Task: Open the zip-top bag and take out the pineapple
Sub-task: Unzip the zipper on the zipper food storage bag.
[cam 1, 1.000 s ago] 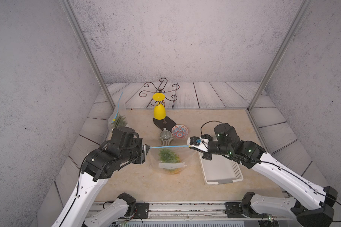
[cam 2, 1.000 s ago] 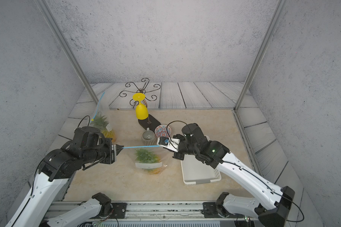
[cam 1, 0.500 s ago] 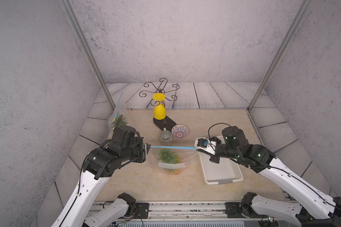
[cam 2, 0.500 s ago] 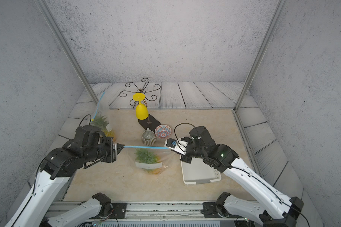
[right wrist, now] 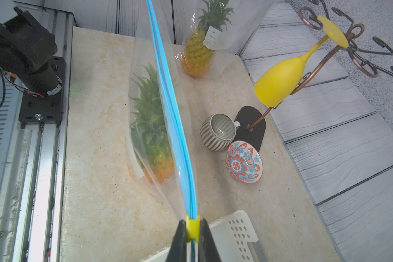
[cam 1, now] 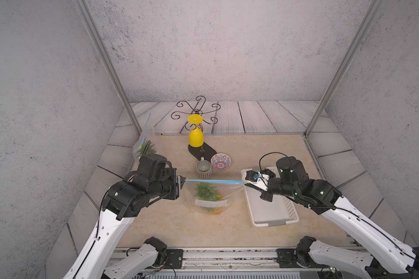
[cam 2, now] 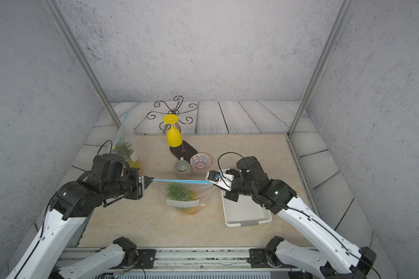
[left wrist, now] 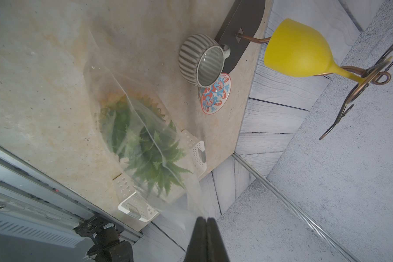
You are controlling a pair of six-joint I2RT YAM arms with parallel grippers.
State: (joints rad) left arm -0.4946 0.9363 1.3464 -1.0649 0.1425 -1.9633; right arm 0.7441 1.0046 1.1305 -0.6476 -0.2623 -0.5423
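Both top views high in front, looking down, wrist views close, opposed, sharing striped cup [left wrist: 201, 60]

Bright, even light, soft shadows; wide-angle edges bend slightly.

This is a robotics lab test cell dressed to look like a kitchen, not a real home. Grey textured wall panels [cam 1: 215, 48] are held between bare aluminium frame posts [cam 1: 108, 67], and the wood planks behind are a printed sheet [cam 1: 264, 116]. The marble-look bench [cam 1: 179, 229] ends at a metal mounting rail [cam 1: 228, 256], which carries a white-and-black left robot arm [cam 1: 102, 232] and right robot arm [cam 1: 363, 227] with exposed cables. On the bench stand household props: a yellow plastic goblet [cam 1: 195, 139] on a copper wire rack [cam 1: 198, 112], a ribbed grey ceramic mug [cam 1: 203, 169], a red-and-blue patterned bowl [cam 1: 221, 161] and a white perforated plastic basket [cam 1: 269, 210].
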